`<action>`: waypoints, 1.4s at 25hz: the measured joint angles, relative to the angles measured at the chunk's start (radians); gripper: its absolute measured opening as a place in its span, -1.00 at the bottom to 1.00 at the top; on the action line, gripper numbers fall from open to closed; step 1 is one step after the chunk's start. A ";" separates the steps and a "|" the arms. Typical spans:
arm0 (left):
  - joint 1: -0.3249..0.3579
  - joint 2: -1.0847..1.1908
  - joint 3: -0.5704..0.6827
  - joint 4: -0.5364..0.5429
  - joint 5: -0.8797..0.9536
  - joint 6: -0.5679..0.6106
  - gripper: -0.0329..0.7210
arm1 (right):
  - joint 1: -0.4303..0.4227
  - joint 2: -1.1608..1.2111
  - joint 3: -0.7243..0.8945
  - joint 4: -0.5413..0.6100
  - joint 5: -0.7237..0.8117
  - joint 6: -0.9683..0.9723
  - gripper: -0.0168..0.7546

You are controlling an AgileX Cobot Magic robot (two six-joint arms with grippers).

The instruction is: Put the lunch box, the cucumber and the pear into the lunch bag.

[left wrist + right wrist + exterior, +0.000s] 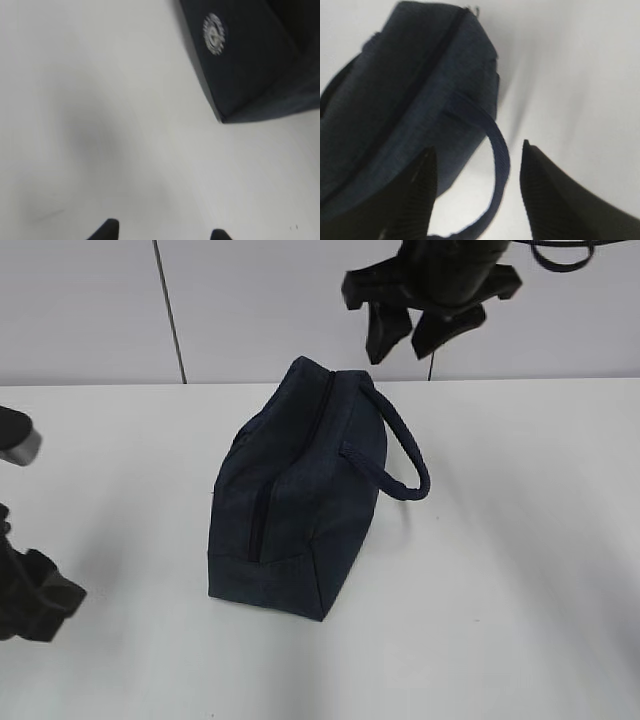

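Now | lunch bag [300, 500] upright, zipper running front-to-back | right end effector [477, 165] wide, empty | left end effector [164, 232] parted, empty

You're looking at a dark navy lunch bag [300, 500] with a darker zipper line [262, 510] and matching navy strap handle [405, 455], on a plain white table [520, 570]. Its side carries a small round patch [214, 33], seemingly white-and-grey. Both grippers are black.
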 joint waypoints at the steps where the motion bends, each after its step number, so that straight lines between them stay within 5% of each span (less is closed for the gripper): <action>1: 0.009 -0.027 0.000 0.028 0.000 -0.040 -0.03 | 0.000 -0.034 0.049 -0.019 -0.013 0.016 0.12; 7: 0.022 -0.259 0.000 0.053 0.026 -0.109 -0.03 | 0.005 -0.398 0.538 -0.050 -0.189 0.052 0.07; 14: 0.026 -0.446 0.000 0.062 0.217 -0.136 -0.03 | 0.005 -0.830 0.952 -0.089 -0.215 0.092 0.06; 24: 0.026 -0.800 0.000 0.068 0.484 -0.139 -0.04 | 0.005 -1.500 1.210 -0.187 0.012 0.085 0.06; 35: 0.026 -1.076 0.027 0.091 0.579 -0.139 -0.04 | 0.005 -1.815 1.316 -0.157 0.050 -0.040 0.06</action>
